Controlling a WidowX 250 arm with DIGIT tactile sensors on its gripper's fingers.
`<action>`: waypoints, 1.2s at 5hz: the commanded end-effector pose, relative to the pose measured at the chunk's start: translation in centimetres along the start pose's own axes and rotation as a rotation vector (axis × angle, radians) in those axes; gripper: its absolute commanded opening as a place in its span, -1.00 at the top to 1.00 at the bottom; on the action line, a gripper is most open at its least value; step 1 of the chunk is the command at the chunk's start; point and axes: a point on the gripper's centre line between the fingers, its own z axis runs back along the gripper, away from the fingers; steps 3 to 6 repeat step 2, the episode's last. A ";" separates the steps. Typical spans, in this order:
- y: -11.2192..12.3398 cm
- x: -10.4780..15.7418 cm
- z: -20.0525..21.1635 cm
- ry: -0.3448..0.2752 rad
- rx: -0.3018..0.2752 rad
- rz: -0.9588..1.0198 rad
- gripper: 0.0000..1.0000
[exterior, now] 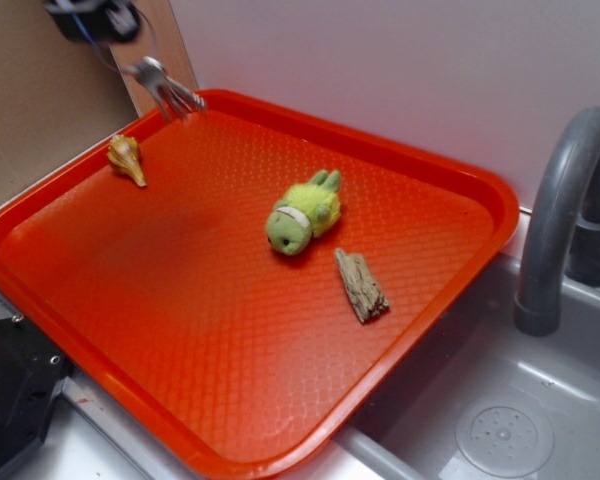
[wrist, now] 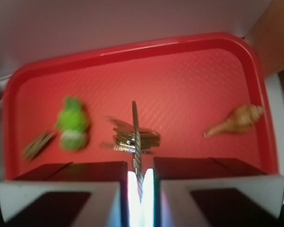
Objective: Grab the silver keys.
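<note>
Holding the silver keys (exterior: 166, 88) clear of the tray is where I judge the task to stand: the grab looks made, and what is left is keeping it secure. In the exterior view the end effector (exterior: 102, 20) sits at the top left corner of the frame, partly cut off, and the bunch dangles just below it, over the far left corner of the orange tray (exterior: 450, 290), with no contact with the tray floor that I can see. The wrist view tells me more: the two jaws stand nearly closed, with only a narrow bright slit between them, and the thin wire ring (wrist: 136, 137) runs straight up into that slit while the keys (wrist: 132, 138) fan out below it. So I read the end effector (wrist: 141, 182) as pinched on the ring rather than on the key blades. That is a slim hold, and my next move, as I judge it, calls for steady pressure and slow, smooth motion so the bunch does not swing or slip out. The wrist picture is blurred, so I cannot say how deep the ring sits between the jaws. The green plush toy (exterior: 303, 213), the seashell (exterior: 126, 158) and the piece of driftwood (exterior: 361, 285) lie on the tray, well apart from the keys.
</note>
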 end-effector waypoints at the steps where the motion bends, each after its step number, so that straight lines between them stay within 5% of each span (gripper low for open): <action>1: -1.0 -2.3 4.6 0.009 0.003 -0.134 1.00; 2: -1.5 -2.8 3.7 0.012 0.042 -0.141 1.00; 6: -1.5 -2.8 3.7 0.012 0.042 -0.141 1.00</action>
